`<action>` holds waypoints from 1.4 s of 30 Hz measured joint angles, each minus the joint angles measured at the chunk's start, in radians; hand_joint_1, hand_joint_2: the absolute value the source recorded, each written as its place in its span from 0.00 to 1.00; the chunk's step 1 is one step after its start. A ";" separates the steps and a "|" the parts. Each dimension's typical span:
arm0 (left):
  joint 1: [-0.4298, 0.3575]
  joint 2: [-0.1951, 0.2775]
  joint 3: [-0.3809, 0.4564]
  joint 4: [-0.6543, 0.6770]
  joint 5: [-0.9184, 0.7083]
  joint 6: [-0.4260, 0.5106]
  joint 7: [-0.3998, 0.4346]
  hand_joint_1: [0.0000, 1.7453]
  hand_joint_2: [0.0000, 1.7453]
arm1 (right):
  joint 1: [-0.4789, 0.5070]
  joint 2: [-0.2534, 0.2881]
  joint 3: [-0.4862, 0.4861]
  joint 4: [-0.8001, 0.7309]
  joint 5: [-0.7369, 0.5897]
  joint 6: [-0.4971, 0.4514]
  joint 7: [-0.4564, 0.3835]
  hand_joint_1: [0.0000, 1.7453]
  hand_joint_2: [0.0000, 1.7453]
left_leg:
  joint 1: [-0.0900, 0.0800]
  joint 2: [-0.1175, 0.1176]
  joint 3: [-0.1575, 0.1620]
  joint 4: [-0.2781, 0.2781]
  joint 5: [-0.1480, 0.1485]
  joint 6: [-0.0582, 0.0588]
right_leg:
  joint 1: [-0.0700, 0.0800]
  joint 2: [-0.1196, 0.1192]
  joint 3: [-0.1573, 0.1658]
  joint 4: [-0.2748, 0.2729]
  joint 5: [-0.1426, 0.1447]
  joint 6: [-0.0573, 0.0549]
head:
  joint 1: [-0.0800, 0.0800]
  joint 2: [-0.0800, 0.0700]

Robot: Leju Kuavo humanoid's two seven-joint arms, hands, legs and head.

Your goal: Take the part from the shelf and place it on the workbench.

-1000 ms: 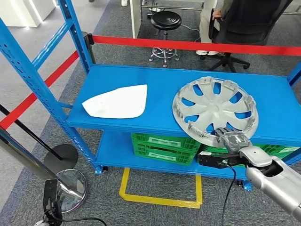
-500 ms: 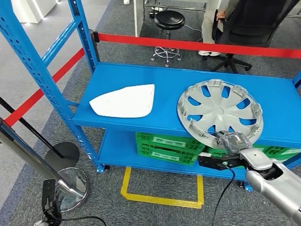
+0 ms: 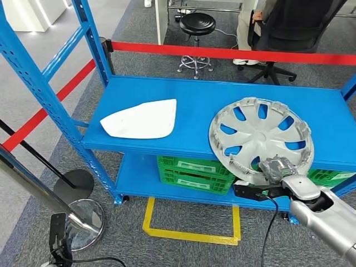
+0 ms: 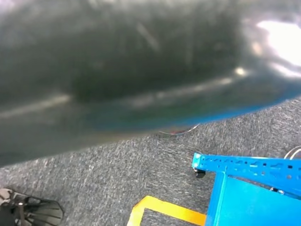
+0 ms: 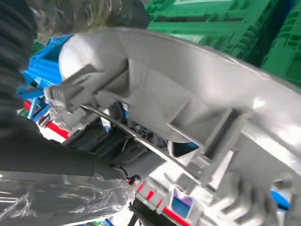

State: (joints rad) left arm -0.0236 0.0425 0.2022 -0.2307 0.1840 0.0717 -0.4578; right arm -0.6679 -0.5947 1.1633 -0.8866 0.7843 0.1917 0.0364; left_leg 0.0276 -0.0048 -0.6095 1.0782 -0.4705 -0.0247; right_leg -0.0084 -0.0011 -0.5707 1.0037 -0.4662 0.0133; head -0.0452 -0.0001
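Your shelf point(image 3: 184, 119) carries the wheel cover point(image 3: 260, 136) at its right front, rim overhanging the edge. Right hand point(image 3: 277, 168) grips that near rim, fingers closed. Risk: an edge-only hold lets it tilt, slip, or snag on lifting.

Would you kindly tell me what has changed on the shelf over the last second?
The right hand, gripping the near rim of the hubcap, has drawn it slightly toward the shelf's front edge. The white panel stayed put; small frame shifts are camera motion.
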 joint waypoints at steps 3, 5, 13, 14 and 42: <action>0.000 -0.001 0.000 0.000 0.000 0.000 0.000 0.00 0.00 | 0.005 0.000 -0.001 0.000 0.000 -0.002 0.001 1.00 1.00 | -0.003 -0.003 0.010 -0.039 0.000 0.022 | 0.002 0.003 -0.012 0.006 0.001 0.017 | -0.001 0.000; 0.000 -0.002 0.000 0.001 0.000 0.000 0.000 0.00 0.00 | 0.011 0.000 -0.002 0.000 0.001 -0.003 0.001 1.00 1.00 | -0.002 -0.002 0.008 -0.043 0.004 0.037 | -0.002 0.002 -0.022 0.016 -0.010 0.027 | 0.000 0.000; 0.000 -0.003 0.002 0.001 -0.004 0.002 0.000 0.00 0.00 | 0.025 0.000 -0.008 0.000 0.012 -0.015 0.002 1.00 1.00 | -0.008 -0.003 0.011 -0.045 0.003 0.054 | -0.003 0.001 -0.125 0.208 -0.056 0.029 | 0.005 0.000; 0.000 -0.004 0.002 0.001 -0.004 0.002 -0.001 0.00 0.00 | 0.025 0.000 -0.012 0.000 0.014 -0.017 0.002 1.00 1.00 | -0.008 -0.003 0.013 -0.045 0.001 0.052 | -0.003 0.001 -0.091 0.137 -0.024 0.025 | 0.005 0.000; 0.005 -0.004 0.020 0.003 -0.007 0.006 -0.005 0.00 0.00 | 0.034 0.011 -0.050 -0.001 0.031 -0.043 -0.001 1.00 1.00 | -0.009 -0.001 0.006 -0.053 0.010 0.057 | -0.003 0.000 -0.167 0.282 -0.101 0.034 | 0.005 0.000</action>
State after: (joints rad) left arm -0.0184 0.0380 0.2226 -0.2281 0.1770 0.0774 -0.4627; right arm -0.6337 -0.5840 1.1132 -0.8877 0.8148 0.1490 0.0357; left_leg 0.0188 -0.0054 -0.6030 1.0255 -0.4605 0.0318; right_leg -0.0118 -0.0015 -0.7382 1.2858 -0.5669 0.0474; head -0.0403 -0.0004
